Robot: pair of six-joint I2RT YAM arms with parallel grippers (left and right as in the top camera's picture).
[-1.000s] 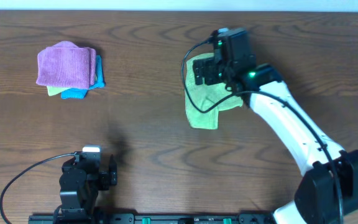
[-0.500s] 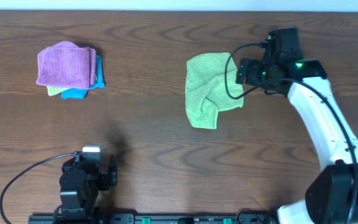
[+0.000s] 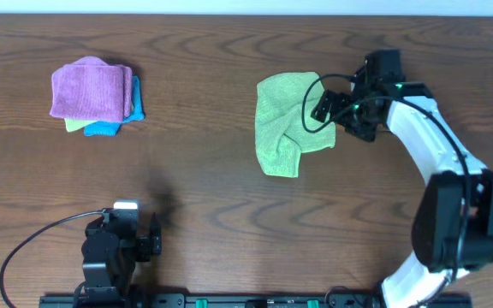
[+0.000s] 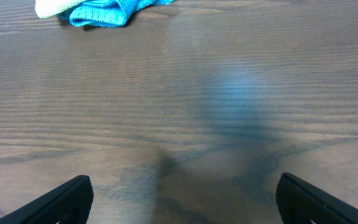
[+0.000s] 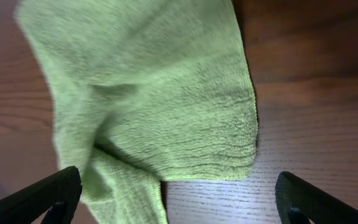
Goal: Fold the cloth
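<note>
Four cloths lie on one wooden worktop (image 3: pixel 212 171): one lime-green cloth (image 3: pixel 285 120) alone, and three in one stack, namely one purple cloth (image 3: pixel 88 88), one teal cloth (image 3: pixel 105 128) and one pale yellow-green cloth (image 3: pixel 74 125). Two arms, the left arm (image 3: pixel 109 257) and the right arm (image 3: pixel 426 145), carry one claw each: the left claw (image 4: pixel 182 190) and the right claw (image 3: pixel 330 109).

a robot lab bench: two arms (image 3: pixel 426 154) on a rail (image 3: pixel 255 300) at a bare wood counter (image 3: pixel 204 171).

right arm (image 3: pixel 430 150): white shell, black joints, green lights | left hand (image 4: pixel 185 199): black fingers
</note>
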